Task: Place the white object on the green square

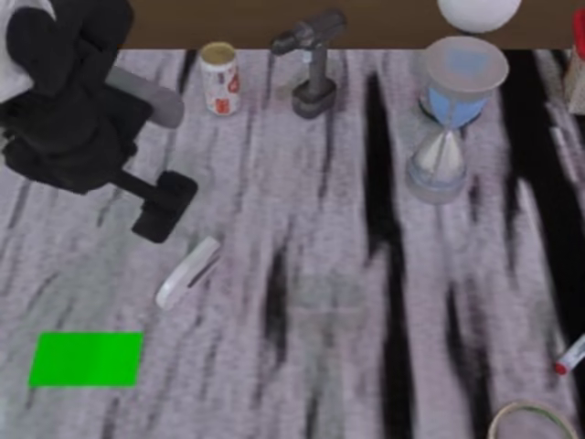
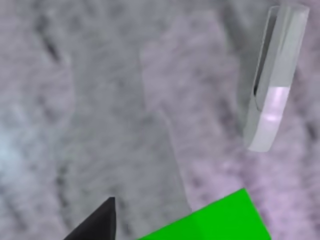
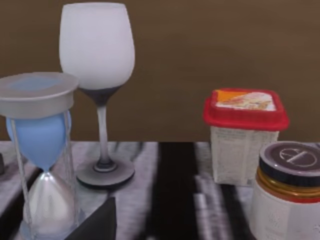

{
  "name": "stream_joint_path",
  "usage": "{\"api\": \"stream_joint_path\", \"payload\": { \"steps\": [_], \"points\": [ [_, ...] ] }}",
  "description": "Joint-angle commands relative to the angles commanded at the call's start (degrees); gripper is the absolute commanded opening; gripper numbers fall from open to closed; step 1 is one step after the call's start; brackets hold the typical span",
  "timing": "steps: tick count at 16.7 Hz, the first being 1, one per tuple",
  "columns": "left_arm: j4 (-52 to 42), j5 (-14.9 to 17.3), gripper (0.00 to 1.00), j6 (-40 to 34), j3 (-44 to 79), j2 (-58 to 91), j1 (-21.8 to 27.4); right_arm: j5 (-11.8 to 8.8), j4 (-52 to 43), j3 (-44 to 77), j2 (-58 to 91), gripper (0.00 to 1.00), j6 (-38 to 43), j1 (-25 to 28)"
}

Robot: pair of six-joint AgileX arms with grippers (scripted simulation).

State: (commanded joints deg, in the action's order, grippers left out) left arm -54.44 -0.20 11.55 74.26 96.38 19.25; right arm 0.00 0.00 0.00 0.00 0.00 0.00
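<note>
The white object (image 1: 187, 273) is a slim bar lying slantwise on the streaked table, left of centre; the left wrist view shows the bar (image 2: 272, 85) too. The green square (image 1: 87, 358) lies flat near the front left, apart from the bar, and its corner (image 2: 215, 222) shows in the left wrist view. My left gripper (image 1: 164, 208) hovers open just behind and left of the bar, holding nothing; one dark fingertip (image 2: 102, 220) shows. My right arm is outside the top view, parked at the right, its gripper open; one fingertip (image 3: 100, 220) shows.
Along the back stand a can (image 1: 220, 79), a grey drill (image 1: 313, 64), a blue hourglass (image 1: 450, 119) and a white wine glass (image 1: 477, 11). A red-lidded tub (image 3: 245, 132) and a jar (image 3: 287, 192) stand far right. A red-capped tube (image 1: 569, 355) lies at the right edge.
</note>
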Motion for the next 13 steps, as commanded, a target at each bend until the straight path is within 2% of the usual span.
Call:
{"api": "stream_joint_path", "payload": {
  "steps": [6, 13],
  "points": [
    [-9.6, 0.2, 1.0, 2.2, 15.1, 18.0, 3.8, 0.0, 0.0, 0.0, 0.0, 1.0, 0.0, 0.0],
    [-10.4, 0.2, 1.0, 2.4, 16.5, 19.4, 3.8, 0.0, 0.0, 0.0, 0.0, 1.0, 0.0, 0.0]
  ]
}}
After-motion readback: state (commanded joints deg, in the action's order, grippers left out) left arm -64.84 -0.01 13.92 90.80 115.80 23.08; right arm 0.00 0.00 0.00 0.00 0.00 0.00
